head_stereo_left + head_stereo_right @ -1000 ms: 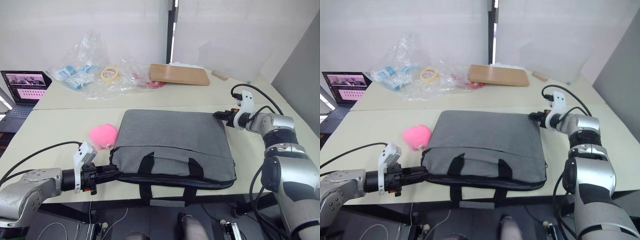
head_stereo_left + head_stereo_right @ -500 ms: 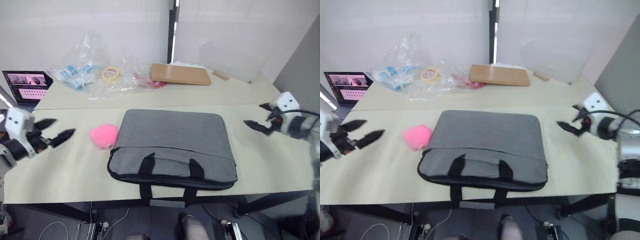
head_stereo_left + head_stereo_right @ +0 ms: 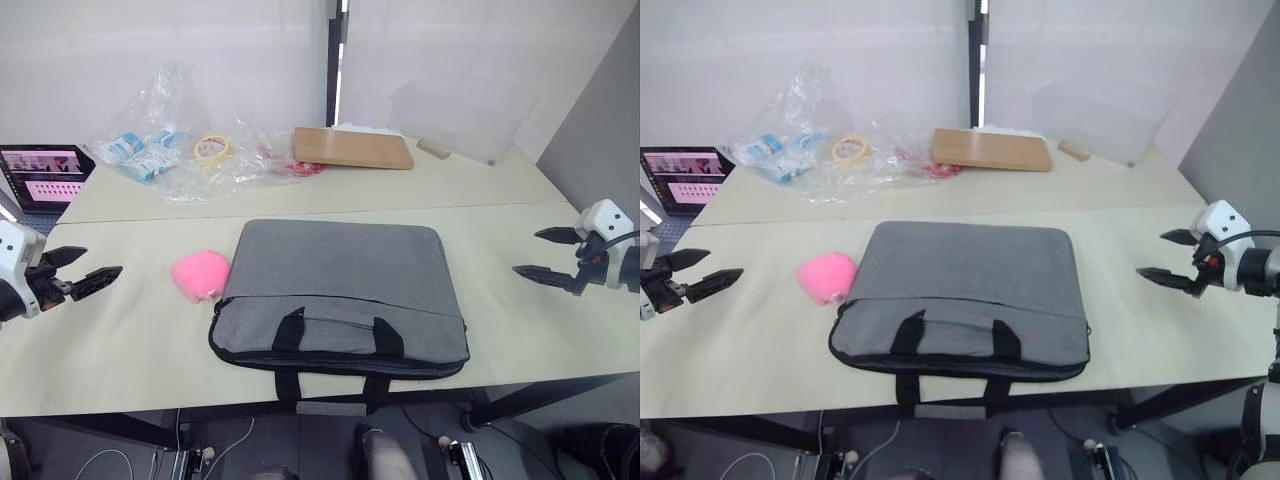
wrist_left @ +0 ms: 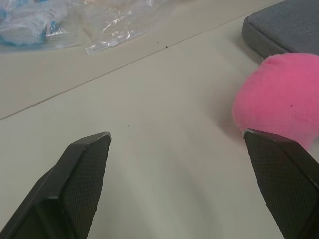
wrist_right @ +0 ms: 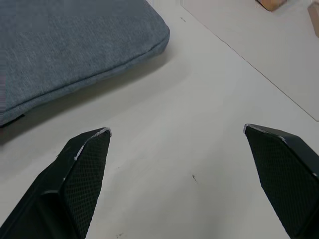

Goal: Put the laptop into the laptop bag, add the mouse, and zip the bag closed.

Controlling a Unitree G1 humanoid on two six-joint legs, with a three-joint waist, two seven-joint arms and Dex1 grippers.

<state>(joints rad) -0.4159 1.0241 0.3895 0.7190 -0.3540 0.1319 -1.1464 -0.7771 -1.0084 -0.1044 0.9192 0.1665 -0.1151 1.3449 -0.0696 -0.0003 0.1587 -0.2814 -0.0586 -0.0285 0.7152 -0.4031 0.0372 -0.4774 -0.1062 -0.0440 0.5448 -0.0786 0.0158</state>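
The laptop bag (image 3: pixel 340 293) is lying flat in the middle of the frame on the pale surface (image 3: pixel 140 330), its 2 handles (image 3: pixel 335 330) hanging toward the lower edge. It is looking closed all round, though the zip itself is too small to check, and neither the silver laptop nor the white mouse is lying out on the surface. Judging from that, the packing steps are probably finished and the task is sitting at or near its end.

The left pincer (image 3: pixel 80 271) is hovering at the far left of the frame, fingers spread and holding nothing. The right pincer (image 3: pixel 548 254) is hovering at the far right, likewise spread and empty. Both are standing well apart from the bag.

If any step is remaining, it is calling for a check that the zip is running fully to its stop; that would mean bringing 1 pincer back to the bag's edge to find the small pull.

A fuzzy pink lump (image 3: pixel 203 273) is sitting just beside the bag's left edge and could be getting in the way of a reach from that side. Along the upper part of the frame are crumpled plastic bags (image 3: pixel 175 140), a roll of tape (image 3: pixel 210 150) and a wooden board (image 3: pixel 352 148), with a small dark laptop (image 3: pixel 45 178) at upper left, all well clear.
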